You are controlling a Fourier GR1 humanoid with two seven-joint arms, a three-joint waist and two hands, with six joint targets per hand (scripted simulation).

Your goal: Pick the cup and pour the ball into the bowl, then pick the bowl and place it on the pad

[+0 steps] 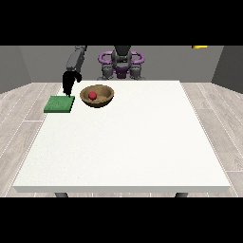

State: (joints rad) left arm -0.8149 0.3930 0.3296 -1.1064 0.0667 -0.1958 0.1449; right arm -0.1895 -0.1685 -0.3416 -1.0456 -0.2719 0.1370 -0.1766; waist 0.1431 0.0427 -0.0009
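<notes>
You had 1 table, white. On it you had 1 wooden bowl, near the far-left corner of the table, w/ 1 red ball inside that bowl. You had 1 green pad, just left of the bowl, at the table's left edge. You had 1 hand showing, black, at the view's left, above the pad's far edge, left of the bowl.
</notes>
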